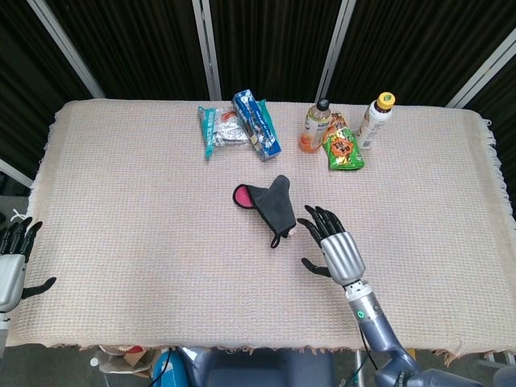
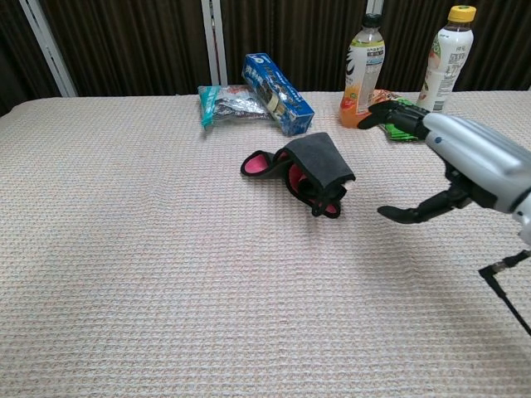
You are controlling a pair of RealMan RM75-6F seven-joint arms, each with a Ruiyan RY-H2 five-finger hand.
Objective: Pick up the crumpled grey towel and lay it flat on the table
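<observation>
Just beside the crumpled grey towel [image 1: 272, 205], right hand [image 1: 337, 250] hovers, fingers [image 1: 319, 218] spread.

Two snack packets [image 1: 238, 126], two bottles [image 1: 315, 126] and a green pouch [image 1: 342, 147] along the table's far edge.

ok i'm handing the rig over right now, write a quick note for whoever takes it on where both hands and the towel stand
Right hand: open, fingers spread, holding nothing, just right of the crumpled grey towel with pink lining; it does not appear to touch the towel.
Left hand: open, holding nothing, at the table's left front edge, far from the towel.
Towel: bunched near the middle of the woven beige tablecloth, untouched.
Behind it: blue snack packets, orange drink bottle, green pouch, white bottle with yellow cap.
Done: nothing yet.
Left: grip the towel, lift it, spread it flat on the table.
</observation>
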